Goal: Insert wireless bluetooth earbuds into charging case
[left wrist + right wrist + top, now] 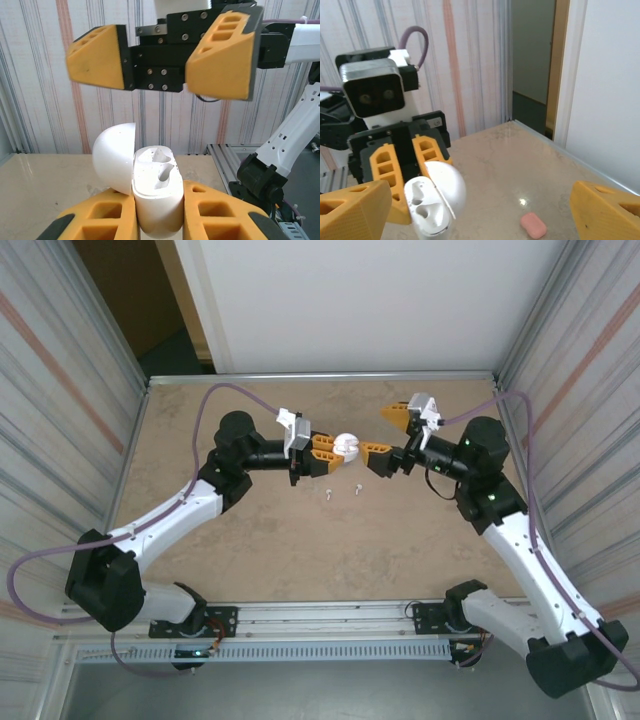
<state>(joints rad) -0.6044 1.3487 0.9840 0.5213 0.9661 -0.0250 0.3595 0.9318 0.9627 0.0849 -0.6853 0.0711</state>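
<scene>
Two tiny white stemmed earbuds (pixel 329 492) lie on the marbled beige tabletop (pixel 250 540) around its middle, the second earbud (pixel 357 487) just right of the first, apart from it and free of both arms. Just beyond them, on the far side, the left gripper (pixel 325 447) reaches in from the left with its orange fingers closed tight on the body of a white plastic charging case (pixel 157 195). The case stands upright between those fingers, and its domed lid (pixel 115 157) is swung open to one side, so the two moulded wells in its top face are exposed. Facing it from the right, the right gripper (pixel 386 435) has its orange jaws spread wide and grips nothing; its nearer finger sits just beside the case. The left wrist view shows those spread jaws level above the open case, one on each side. On the tabletop in the right wrist view, a small pink rounded oblong (pixel 533 225) lies well below the right gripper's fingers.
</scene>
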